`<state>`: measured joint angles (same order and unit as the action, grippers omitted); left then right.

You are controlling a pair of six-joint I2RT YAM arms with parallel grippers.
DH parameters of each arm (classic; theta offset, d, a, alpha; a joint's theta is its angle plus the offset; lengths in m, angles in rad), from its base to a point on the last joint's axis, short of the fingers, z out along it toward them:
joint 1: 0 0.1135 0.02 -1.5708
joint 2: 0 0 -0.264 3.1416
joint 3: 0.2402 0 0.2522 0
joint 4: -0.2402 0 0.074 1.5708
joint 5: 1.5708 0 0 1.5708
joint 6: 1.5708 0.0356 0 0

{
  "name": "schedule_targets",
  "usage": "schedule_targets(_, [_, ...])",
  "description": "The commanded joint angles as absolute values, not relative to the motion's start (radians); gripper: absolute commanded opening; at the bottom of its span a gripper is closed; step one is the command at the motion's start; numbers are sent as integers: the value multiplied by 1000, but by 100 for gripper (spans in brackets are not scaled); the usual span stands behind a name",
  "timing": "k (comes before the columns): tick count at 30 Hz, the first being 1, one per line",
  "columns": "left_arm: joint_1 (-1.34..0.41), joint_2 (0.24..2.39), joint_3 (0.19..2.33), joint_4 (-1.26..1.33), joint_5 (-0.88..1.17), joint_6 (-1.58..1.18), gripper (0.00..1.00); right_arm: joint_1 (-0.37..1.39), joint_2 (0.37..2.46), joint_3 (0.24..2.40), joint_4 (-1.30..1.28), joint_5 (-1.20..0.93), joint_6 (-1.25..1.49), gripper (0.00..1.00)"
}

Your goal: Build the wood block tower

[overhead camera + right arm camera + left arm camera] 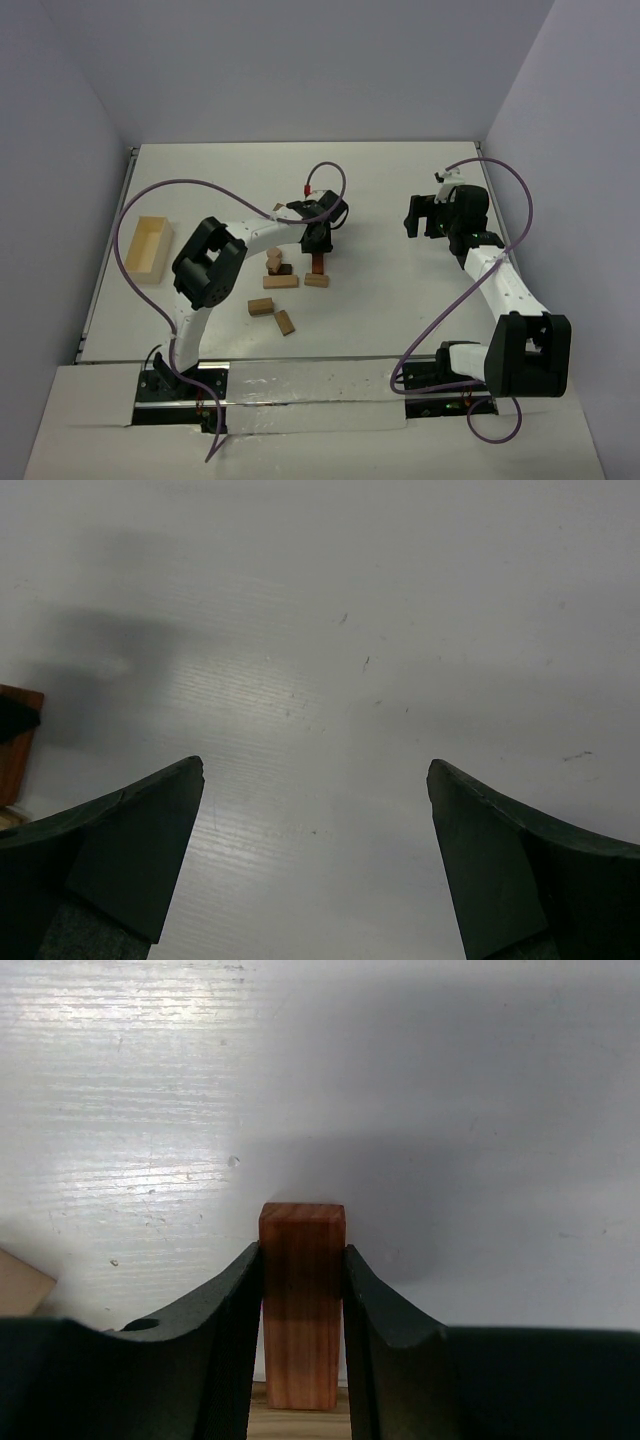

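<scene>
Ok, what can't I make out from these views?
- Left wrist: the left fingers cover the sides of the reddish-brown block; the tan block by it is cut off by the bottom edge.
- Top view: the tower is too small to count layers.
- Right wrist: a brown block is cut by the left edge.

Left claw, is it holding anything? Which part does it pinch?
Yes. The left gripper holds a reddish-brown wood block, pinched on its two long sides, with one end poking out past the jaws. The right gripper holds nothing.
</scene>
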<state>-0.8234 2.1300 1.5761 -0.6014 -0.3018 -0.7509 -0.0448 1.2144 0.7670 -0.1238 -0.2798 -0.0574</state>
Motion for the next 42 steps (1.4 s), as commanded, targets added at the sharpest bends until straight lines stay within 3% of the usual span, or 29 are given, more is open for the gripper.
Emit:
schedule_targets(1, [-837,2159,1560,-667,-300,-849,0,-53,1216,812,-115,-275,-61,100])
schedule_targets(17, [-795,2238,1608,-652,-311,-859,1,-54,1226,811,-117,-293,-66,100])
schedule_targets(18, [-793,2245,1614,-657,-310,-854,4,-54,1223,811,-119,-301,-69,100])
schedule_targets(23, [-790,2227,1599,-638,-298,-817,57,-54,1213,814,-124,-323,-72,100])
schedule_targets(28, [-790,2165,1562,-577,-287,-754,81,-53,1197,811,-127,-341,-75,100])
schedule_targets(31, [-789,2119,1555,-555,-291,-720,88,-51,1185,812,-129,-349,-76,100])
schedule_targets(35, [-753,1983,1502,-491,-285,-640,90,-37,1150,816,-133,-368,-88,100])
schedule_targets(38, [-659,1818,1398,-417,-129,-556,86,14,1125,827,-153,-380,-122,100])
schedule_targets(42, [-536,1638,1276,-350,78,-490,87,163,1121,850,-184,-385,-184,100])
